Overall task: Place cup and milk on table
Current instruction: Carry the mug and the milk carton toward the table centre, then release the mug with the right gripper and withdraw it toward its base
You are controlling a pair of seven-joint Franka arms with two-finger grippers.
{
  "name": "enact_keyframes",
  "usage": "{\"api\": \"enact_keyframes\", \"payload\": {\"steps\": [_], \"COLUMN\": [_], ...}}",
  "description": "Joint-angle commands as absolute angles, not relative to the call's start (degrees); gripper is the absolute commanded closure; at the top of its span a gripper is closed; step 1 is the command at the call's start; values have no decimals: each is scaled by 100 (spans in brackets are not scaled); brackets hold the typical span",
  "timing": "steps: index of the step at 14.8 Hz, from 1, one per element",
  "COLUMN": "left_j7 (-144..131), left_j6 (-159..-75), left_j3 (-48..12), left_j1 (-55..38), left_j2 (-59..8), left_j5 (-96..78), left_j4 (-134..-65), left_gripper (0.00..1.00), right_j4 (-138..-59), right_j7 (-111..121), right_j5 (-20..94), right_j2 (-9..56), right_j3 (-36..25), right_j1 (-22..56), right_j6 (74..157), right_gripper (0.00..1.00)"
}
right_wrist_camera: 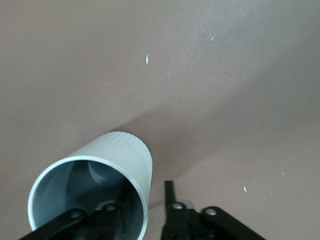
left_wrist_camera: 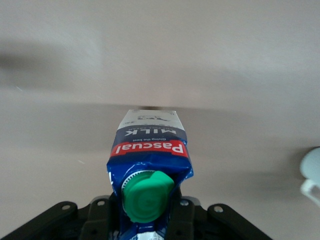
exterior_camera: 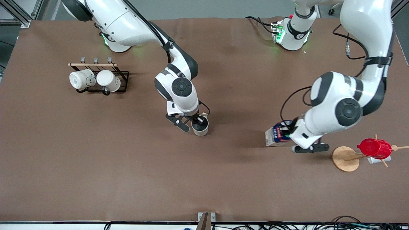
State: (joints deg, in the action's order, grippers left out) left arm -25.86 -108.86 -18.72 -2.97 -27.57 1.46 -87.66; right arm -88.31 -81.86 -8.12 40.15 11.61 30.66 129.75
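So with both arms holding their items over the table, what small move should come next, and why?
Probably open the right gripper and leave the cup standing. The right gripper pinches the cup by its rim, one of its fingers inside, and the left gripper clamps the milk near its cap; the cup is low, the milk still well above the table.

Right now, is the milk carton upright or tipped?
Upright. The milk carton hangs upright in the left gripper over the table, with its green cap pointing toward the left wrist camera, about straight up.
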Motion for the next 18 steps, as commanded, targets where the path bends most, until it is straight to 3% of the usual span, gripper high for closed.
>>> {"api": "enact_keyframes", "payload": {"steps": [1, 4, 11, 18], "left_j7": [-3372, -4164, -4816, -4781], "left_j6": [-10811, -10811, -10863, -10925], "left_j3": [-1898, -1898, -1872, -1811], "left_j1": [-798, -1290, -2179, -2426], "left_j2": [-2742, -2768, -3216, -3576], "left_j5": [123, 132, 193, 211], "left_j4": [-8745, -8745, -8360, -7876], "left_gripper": [73, 73, 73, 74], "right_j4": [-8903, -8894, -8886, -8877], "right_j7": [-8035, -6912, -3881, -1557], "right_j5": [-949, -914, -905, -326], "right_j2": [3606, 2649, 1030, 115], "right_j3": [1239, 1239, 1160, -332], "right_j1": [2735, 2243, 837, 712], "right_j6": [12668, 11499, 9872, 9150], "right_gripper": [0, 0, 0, 0]}}
